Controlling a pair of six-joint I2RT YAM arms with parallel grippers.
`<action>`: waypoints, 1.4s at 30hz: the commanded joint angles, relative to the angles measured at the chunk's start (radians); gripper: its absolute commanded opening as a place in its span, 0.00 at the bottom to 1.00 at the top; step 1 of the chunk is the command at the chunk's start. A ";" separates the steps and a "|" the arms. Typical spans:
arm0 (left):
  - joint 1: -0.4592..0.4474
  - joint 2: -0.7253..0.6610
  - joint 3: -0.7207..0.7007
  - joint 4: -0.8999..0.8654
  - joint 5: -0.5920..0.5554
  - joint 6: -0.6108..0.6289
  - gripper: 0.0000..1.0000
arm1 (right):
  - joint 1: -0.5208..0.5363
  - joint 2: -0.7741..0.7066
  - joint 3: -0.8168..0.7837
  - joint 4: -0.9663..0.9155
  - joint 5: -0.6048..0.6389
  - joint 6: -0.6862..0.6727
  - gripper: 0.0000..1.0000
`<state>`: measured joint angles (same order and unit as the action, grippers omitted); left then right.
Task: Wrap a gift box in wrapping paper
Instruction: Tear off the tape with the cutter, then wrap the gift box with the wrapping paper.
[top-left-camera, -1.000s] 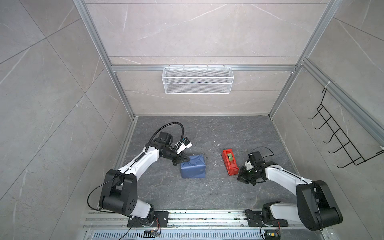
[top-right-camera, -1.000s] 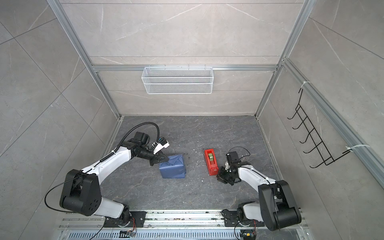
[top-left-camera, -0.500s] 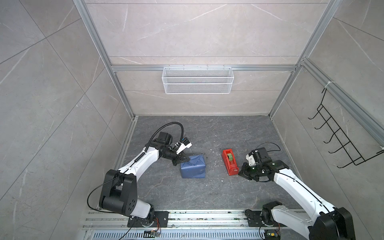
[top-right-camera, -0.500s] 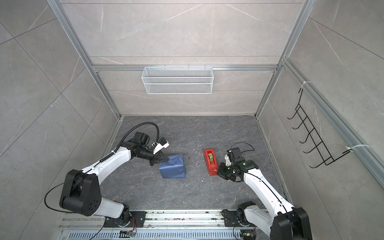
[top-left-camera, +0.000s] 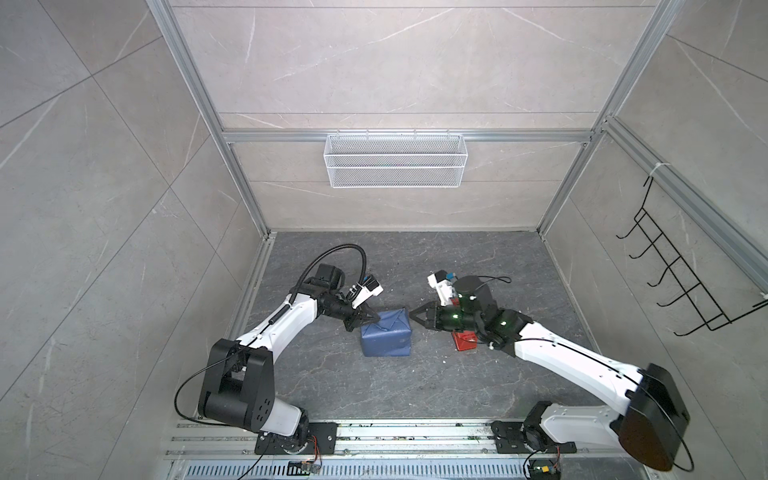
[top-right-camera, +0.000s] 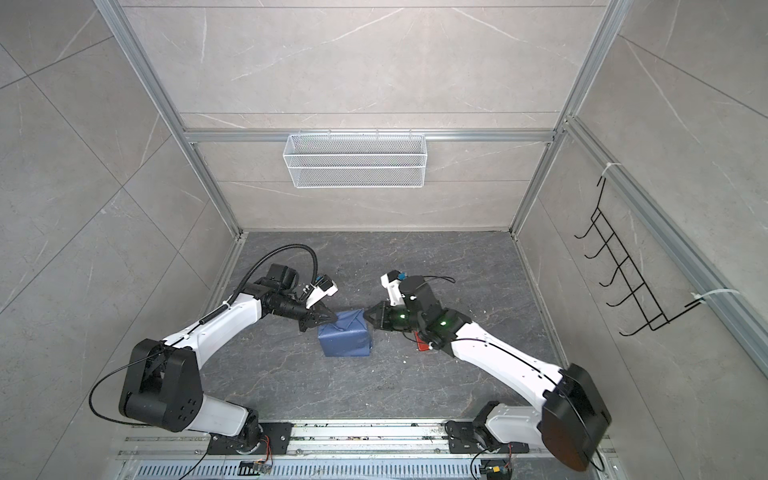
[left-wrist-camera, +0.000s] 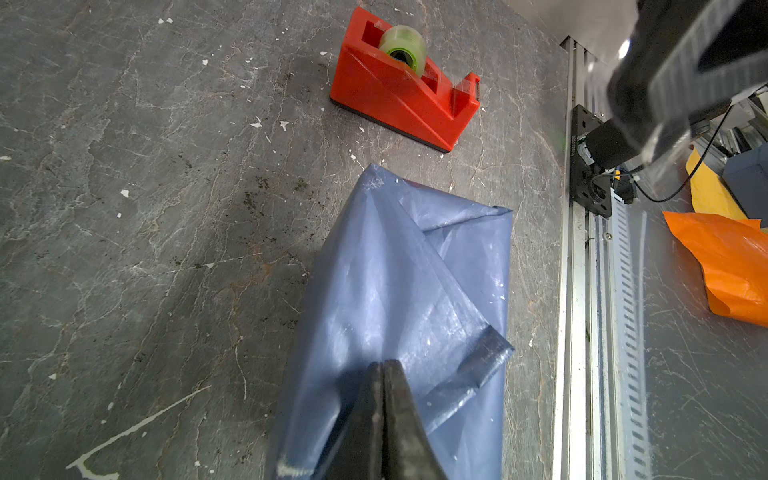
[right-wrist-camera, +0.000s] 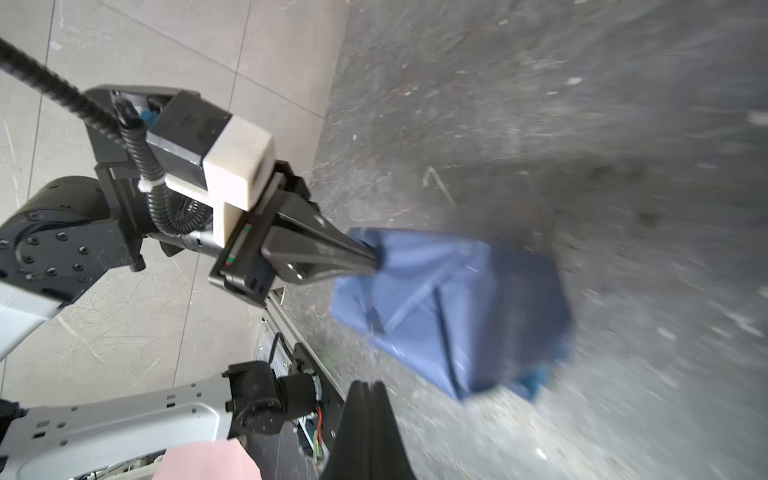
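The wrapping paper (top-left-camera: 386, 338) (top-right-camera: 345, 338) is folded into a blue parcel on the dark floor. The gift box is hidden inside it. My left gripper (top-left-camera: 376, 319) (top-right-camera: 334, 318) (left-wrist-camera: 383, 365) is shut, and its tips press on the parcel's far-left top edge next to a loose folded flap (left-wrist-camera: 482, 357). My right gripper (top-left-camera: 411, 316) (top-right-camera: 365, 314) (right-wrist-camera: 368, 386) is shut too. It hovers just off the parcel's far-right top corner, pointing at the left gripper (right-wrist-camera: 365, 259). Something clear and shiny shows at its blurred fingers (left-wrist-camera: 665, 83); I cannot tell what.
A red tape dispenser (top-left-camera: 464, 340) (top-right-camera: 422, 345) (left-wrist-camera: 399, 95) stands right of the parcel, mostly under my right arm. A white wire basket (top-left-camera: 395, 166) hangs on the back wall, and a black hook rack (top-left-camera: 685, 282) on the right wall. A metal rail (top-left-camera: 374, 432) runs along the front.
My right arm has swung left from beside the tape dispenser, over it, to the parcel's right corner. The left gripper and the parcel have stayed put.
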<state>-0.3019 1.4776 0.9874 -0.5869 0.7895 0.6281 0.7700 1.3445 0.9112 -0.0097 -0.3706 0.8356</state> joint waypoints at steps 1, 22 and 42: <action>0.003 0.035 -0.037 -0.149 -0.115 0.004 0.07 | 0.056 0.082 0.028 0.177 0.062 0.074 0.00; 0.003 0.031 -0.041 -0.143 -0.106 0.000 0.07 | 0.151 0.248 0.037 0.083 0.236 -0.001 0.00; 0.002 0.033 -0.054 -0.132 -0.118 0.016 0.06 | 0.382 0.318 0.022 -0.035 0.745 -0.320 0.05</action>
<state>-0.3004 1.4769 0.9852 -0.5907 0.7963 0.6285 1.1332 1.6093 0.9977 0.0532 0.3290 0.5720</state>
